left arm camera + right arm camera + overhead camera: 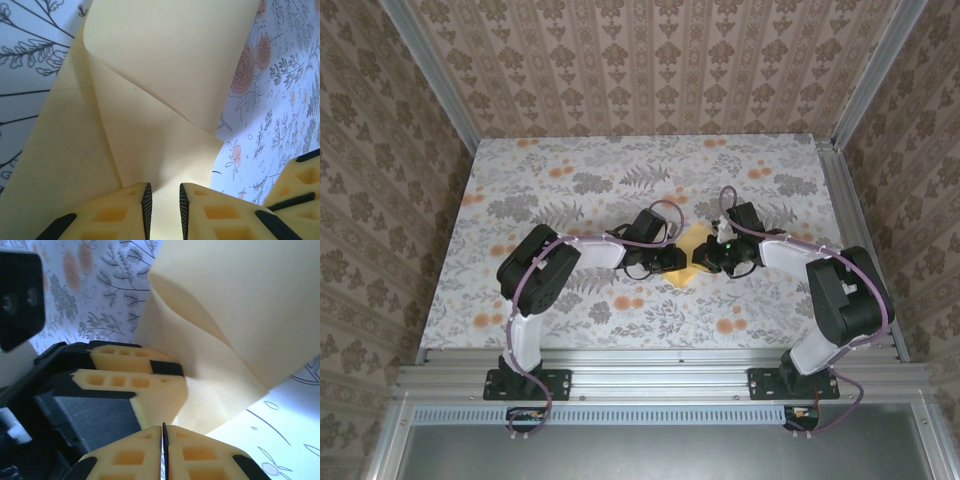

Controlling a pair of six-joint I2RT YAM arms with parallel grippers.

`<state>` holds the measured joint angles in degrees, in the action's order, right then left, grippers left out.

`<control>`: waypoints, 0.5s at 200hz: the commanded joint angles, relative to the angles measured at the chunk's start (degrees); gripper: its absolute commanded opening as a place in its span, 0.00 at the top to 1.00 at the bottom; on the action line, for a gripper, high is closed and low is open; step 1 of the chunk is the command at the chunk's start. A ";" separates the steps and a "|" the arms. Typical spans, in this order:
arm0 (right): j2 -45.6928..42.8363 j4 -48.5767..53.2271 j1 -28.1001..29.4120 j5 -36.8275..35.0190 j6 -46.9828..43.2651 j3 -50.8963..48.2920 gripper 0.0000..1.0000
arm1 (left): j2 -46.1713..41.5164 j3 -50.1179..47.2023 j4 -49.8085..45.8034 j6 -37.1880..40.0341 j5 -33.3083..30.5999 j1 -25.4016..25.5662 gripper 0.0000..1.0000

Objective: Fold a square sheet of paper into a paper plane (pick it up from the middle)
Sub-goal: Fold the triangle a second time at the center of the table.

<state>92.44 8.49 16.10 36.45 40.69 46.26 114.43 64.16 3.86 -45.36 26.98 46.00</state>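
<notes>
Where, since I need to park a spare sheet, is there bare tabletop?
Bare table runs along the back wall, beside the left wall, and just beyond the near rail. The middle is crowded: left gripper and right gripper meet at the square sheet of paper.

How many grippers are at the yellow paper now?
2. The left gripper straddles the paper mid-table; the right gripper, facing it, is shut just off the same paper's edge.

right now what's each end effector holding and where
The square sheet of paper: right end effector is empty, just off its edge; left end effector straddles another edge, jaws slightly apart, grip unclear.
</notes>
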 commanded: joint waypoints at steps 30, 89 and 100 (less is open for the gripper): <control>4.96 -4.33 -0.08 1.65 2.08 -0.74 0.90 | 3.65 -1.82 -5.84 1.51 -2.63 1.19 0.75; 10.09 -2.49 -0.24 -1.49 -1.17 0.39 0.92 | 2.29 -1.80 -4.47 1.84 -2.70 1.89 0.75; 10.43 -0.87 -0.20 -2.97 -2.32 0.48 0.93 | 2.12 -1.68 -4.53 2.27 -2.89 2.12 0.75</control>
<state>101.41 4.54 16.10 36.42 41.23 46.24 114.39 64.16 4.03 -45.17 26.33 46.37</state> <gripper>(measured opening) 0.081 0.246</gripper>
